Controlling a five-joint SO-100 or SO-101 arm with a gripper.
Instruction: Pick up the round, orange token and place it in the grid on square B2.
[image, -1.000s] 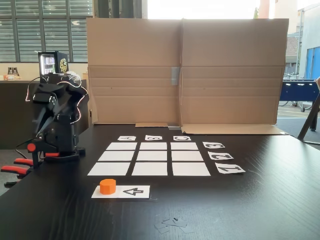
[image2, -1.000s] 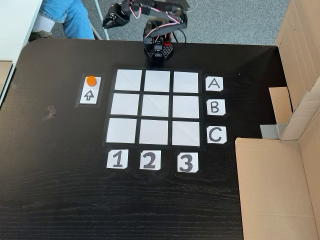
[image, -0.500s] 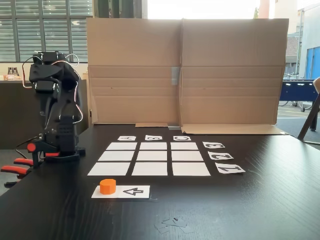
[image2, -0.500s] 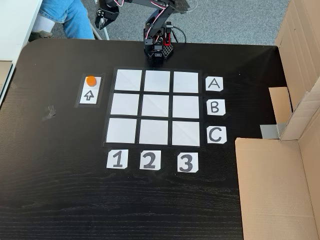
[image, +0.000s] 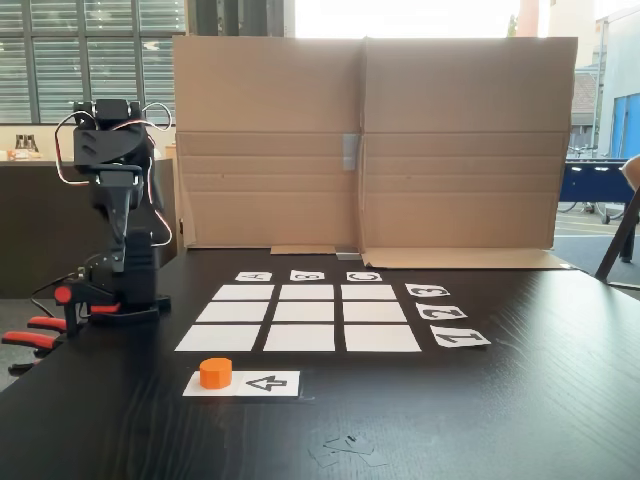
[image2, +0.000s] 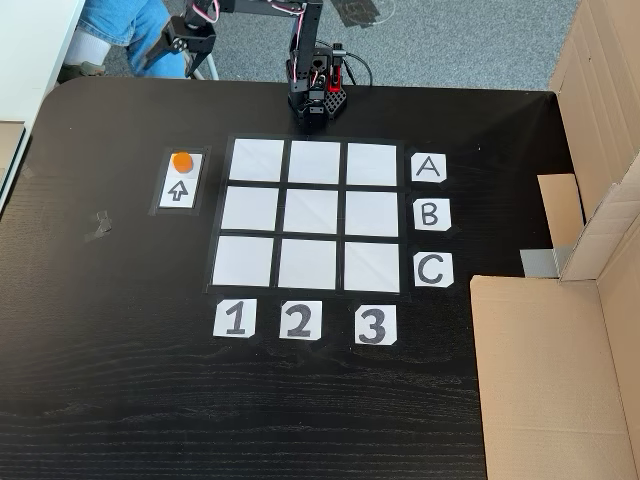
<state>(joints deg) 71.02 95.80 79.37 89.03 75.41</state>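
Observation:
The orange token (image: 215, 372) (image2: 181, 160) sits on the blank end of a white paper strip with a black arrow (image2: 181, 191), left of the grid in the top-down view. The grid (image2: 251, 160) is nine white squares, and its centre one, square B2 (image2: 313, 212) (image: 306, 311), is bare. The black arm (image: 112, 150) rises from its base (image2: 316, 98) at the table's far edge. Its gripper (image2: 170, 48) hangs out past that edge, well above and beyond the token. Its jaws stand open.
Letter cards A, B, C (image2: 429, 215) and number cards 1, 2, 3 (image2: 299, 321) border the grid. A folded cardboard wall (image: 400, 150) (image2: 545, 380) closes one side of the table. A person's leg in jeans (image2: 125, 30) is beside the arm. Orange-handled clamps (image: 30, 335) hold the base.
The arm has unfolded from its tucked pose, risen and swung its gripper leftward in the top-down view. The token has stayed on the strip.

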